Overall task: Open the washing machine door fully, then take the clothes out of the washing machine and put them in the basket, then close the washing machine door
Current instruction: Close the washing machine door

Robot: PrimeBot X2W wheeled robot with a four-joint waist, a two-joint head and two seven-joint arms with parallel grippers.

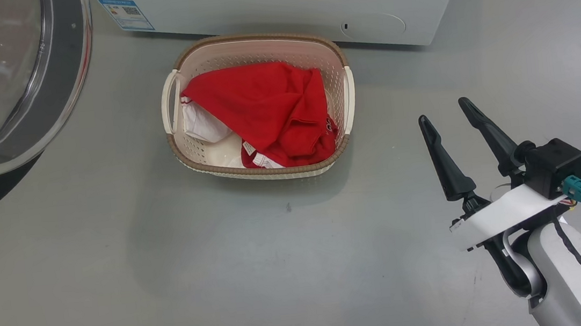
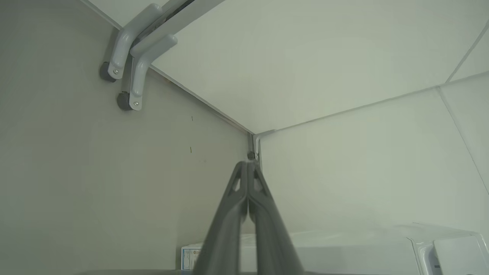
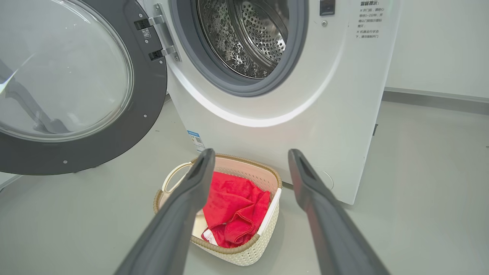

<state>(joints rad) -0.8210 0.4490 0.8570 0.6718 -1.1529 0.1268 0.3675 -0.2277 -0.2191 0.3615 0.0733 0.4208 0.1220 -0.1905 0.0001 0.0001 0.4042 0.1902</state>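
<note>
In the head view, I am holding my right gripper [image 1: 442,111] wide open and empty at the lower right. The basket [image 1: 264,172] is sitting ahead to its left, apart from it, with bare floor [image 1: 118,267] between. The clothes [image 1: 263,106], red over white, are lying inside the basket. The washing machine [image 1: 306,4] is standing just behind it, cut off above. The door [image 1: 77,72] is hanging open at the upper left, partly out of frame.

In the left wrist view, I am pressing my left gripper [image 2: 248,165] shut on nothing, pointing at a wall corner.

In the right wrist view, the basket is showing between my spread fingers, below the drum [image 3: 248,38], whose top is cut off.
</note>
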